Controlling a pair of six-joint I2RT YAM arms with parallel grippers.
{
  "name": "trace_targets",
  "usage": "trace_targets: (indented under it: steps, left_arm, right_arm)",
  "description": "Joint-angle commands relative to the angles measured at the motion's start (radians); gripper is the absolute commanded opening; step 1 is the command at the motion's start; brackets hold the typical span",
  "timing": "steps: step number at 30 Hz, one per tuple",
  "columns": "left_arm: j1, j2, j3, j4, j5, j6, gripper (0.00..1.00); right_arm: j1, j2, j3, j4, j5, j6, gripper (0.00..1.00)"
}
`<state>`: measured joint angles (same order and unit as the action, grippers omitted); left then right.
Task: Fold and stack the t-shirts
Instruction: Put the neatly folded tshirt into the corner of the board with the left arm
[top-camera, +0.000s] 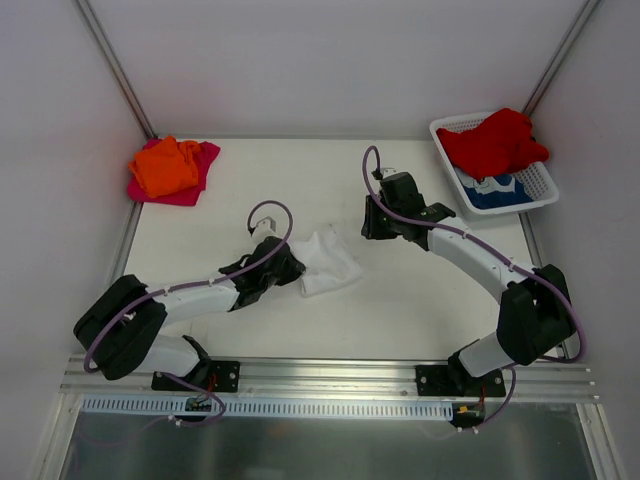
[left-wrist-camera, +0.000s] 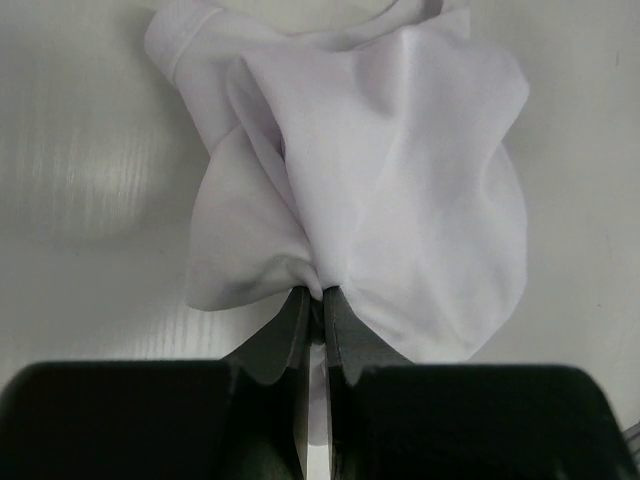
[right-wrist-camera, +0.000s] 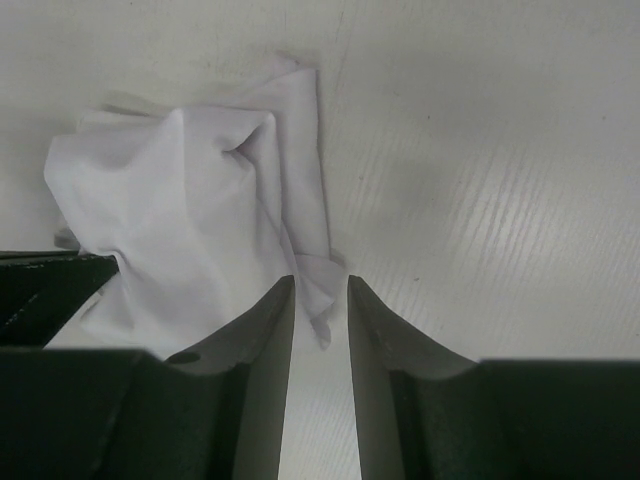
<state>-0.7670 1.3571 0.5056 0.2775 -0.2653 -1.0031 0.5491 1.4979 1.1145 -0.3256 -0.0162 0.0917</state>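
A crumpled white t-shirt (top-camera: 326, 262) lies mid-table. My left gripper (top-camera: 294, 268) is shut on its near left edge; in the left wrist view the jaws (left-wrist-camera: 316, 293) pinch a gathered fold of the white t-shirt (left-wrist-camera: 380, 180). My right gripper (top-camera: 369, 228) is open just right of the shirt. In the right wrist view its fingers (right-wrist-camera: 321, 283) stand a little apart with nothing between them, well above the table. An orange t-shirt (top-camera: 165, 165) lies on a magenta-pink one (top-camera: 200, 180) at the back left.
A white mesh basket (top-camera: 545, 185) at the back right holds a red t-shirt (top-camera: 492, 140) over a blue-and-white one (top-camera: 497, 188). Frame posts and walls stand at both back corners. The left arm's gripper body (right-wrist-camera: 40, 285) shows at the left edge of the right wrist view.
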Motion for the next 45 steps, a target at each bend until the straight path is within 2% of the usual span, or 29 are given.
trace_targets:
  steps: [1, 11, 15, 25, 30, 36, 45]
  left_arm:
    - [0.058, 0.013, 0.091, -0.087, 0.07, 0.151, 0.0]
    - [0.274, 0.108, 0.327, -0.227, 0.25, 0.38, 0.0]
    - [0.363, 0.143, 0.415, -0.271, 0.28, 0.464, 0.0]
    - [0.558, 0.243, 0.611, -0.357, 0.389, 0.584, 0.0]
    - [0.598, 0.324, 0.704, -0.398, 0.414, 0.627, 0.0]
    - [0.632, 0.418, 0.899, -0.48, 0.42, 0.698, 0.0]
    - [0.718, 0.464, 1.086, -0.583, 0.433, 0.808, 0.0]
  right_arm:
    - [-0.005, -0.042, 0.008, 0.02, -0.004, -0.012, 0.31]
    - [-0.014, -0.05, 0.004, 0.029, -0.007, -0.012, 0.31]
    - [-0.017, -0.051, 0.001, 0.033, -0.008, -0.01, 0.31]
    - [-0.035, -0.064, -0.013, 0.04, -0.019, -0.012, 0.31]
    - [-0.043, -0.07, -0.016, 0.043, -0.025, -0.013, 0.31]
    - [-0.052, -0.076, -0.021, 0.053, -0.034, -0.01, 0.31]
    - [-0.077, -0.073, -0.035, 0.08, -0.056, -0.01, 0.31]
